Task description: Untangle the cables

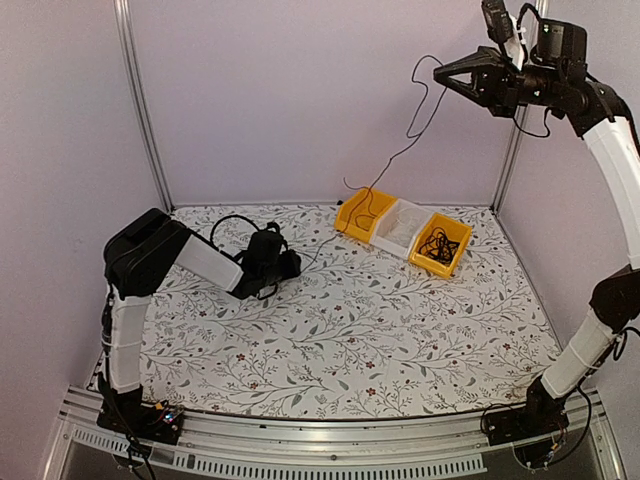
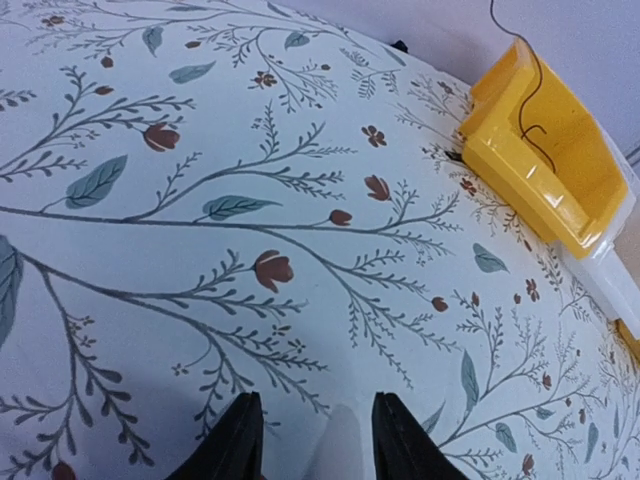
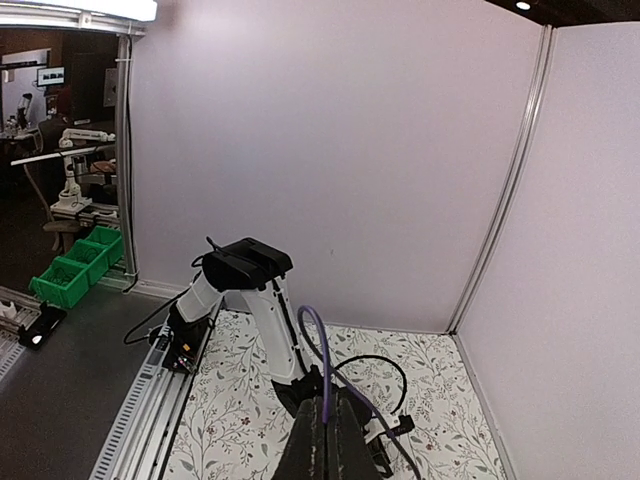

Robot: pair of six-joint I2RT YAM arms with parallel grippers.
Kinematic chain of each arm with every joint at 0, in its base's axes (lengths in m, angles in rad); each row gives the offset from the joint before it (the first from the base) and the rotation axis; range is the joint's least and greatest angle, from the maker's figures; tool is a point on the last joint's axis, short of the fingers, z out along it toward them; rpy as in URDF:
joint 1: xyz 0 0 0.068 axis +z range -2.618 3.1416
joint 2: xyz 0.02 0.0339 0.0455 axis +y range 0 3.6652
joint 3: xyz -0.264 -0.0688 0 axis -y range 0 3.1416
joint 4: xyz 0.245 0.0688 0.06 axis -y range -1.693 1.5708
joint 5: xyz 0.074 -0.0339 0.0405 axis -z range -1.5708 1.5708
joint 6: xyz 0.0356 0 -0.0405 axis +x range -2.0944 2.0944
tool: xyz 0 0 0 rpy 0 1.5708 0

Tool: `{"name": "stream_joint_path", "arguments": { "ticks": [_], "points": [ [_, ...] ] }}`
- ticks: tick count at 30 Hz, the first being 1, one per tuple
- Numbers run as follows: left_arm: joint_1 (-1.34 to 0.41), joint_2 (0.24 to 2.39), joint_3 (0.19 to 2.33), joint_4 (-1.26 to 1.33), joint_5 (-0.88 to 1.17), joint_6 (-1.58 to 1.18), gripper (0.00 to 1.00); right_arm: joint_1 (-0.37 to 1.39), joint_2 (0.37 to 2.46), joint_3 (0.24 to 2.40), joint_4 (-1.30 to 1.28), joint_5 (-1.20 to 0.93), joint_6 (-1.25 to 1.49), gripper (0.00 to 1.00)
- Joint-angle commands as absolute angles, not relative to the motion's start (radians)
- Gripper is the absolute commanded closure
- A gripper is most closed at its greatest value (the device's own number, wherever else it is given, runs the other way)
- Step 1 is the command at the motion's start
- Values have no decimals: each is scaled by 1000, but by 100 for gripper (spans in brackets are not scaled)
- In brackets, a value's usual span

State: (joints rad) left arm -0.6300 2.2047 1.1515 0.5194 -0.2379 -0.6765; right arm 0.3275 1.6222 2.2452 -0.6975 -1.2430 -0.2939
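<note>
The right gripper (image 1: pixel 438 72) is raised high against the back wall (image 1: pixel 300 100), its fingers pressed together on one thin black cable (image 1: pixel 395 157) that hangs in loose bends down into the left yellow bin (image 1: pixel 350 215). In the left wrist view its lower end lies inside that bin, curling over the floor. Beside it stand a white bin (image 1: pixel 400 226) and a right yellow bin (image 1: pixel 457 252), the three touching in a row; the last one holds a scribbly clump of cables (image 1: pixel 438 245). The left gripper (image 2: pixel 318 398) hovers low over the floral cloth (image 1: pixel 350 340), jaws partly apart and holding nothing (well apart from the bins).
</note>
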Motion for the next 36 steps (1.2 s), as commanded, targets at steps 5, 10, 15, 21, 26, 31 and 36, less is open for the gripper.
{"name": "stream_joint_path", "arguments": {
  "ticks": [5,10,15,21,26,31,36],
  "points": [
    [-521,2043,969,427,-309,-762,63,306,1663,2329,-646,-1218,-236,100],
    [-450,1984,842,453,-253,-816,57,264,1700,2385,-611,-1131,-238,100],
    [-444,1951,770,470,-222,-817,49,243,1719,2381,-609,-981,-316,100],
    [-444,1887,676,506,-222,-795,48,244,1752,2351,-579,-928,-325,100],
    [-446,1816,629,536,-136,-687,46,275,1773,2196,-591,-945,-335,100],
    [-448,1712,508,793,69,-588,44,363,1780,1928,-644,-882,-487,100],
    [-447,1704,471,1003,337,-607,47,458,1797,1741,-616,-798,-562,100]
  ]
}}
